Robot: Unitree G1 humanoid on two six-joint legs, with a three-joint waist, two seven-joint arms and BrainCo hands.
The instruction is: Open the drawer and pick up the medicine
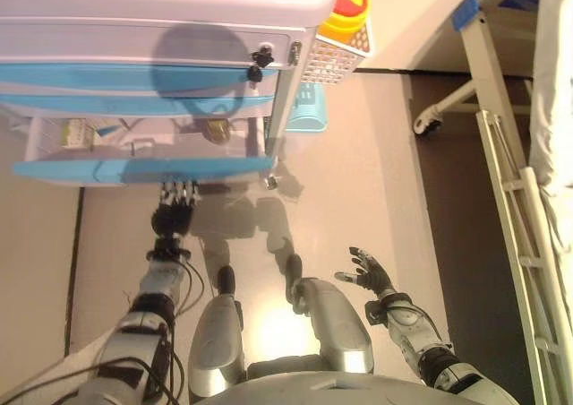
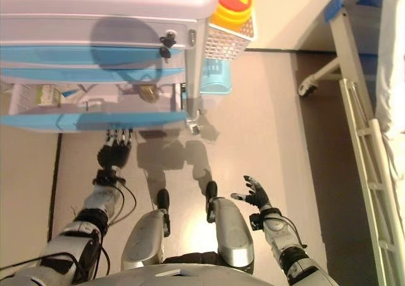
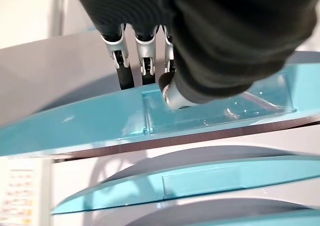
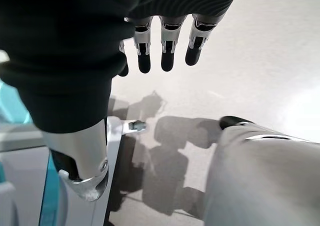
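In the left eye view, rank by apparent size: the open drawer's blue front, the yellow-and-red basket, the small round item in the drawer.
1. Open drawer's blue front, largest.
2. Yellow-and-red basket, partly cropped.
3. Small round item, smallest.

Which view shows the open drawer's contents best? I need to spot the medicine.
The left eye view: it looks down into the open drawer, showing a small box and round item. The right eye view matches. The left wrist view shows only its blue front; the right wrist view, nothing inside.

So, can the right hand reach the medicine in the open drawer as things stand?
Probably not: the right hand hangs open over the floor, apart from the open drawer, whose front the left hand meets.
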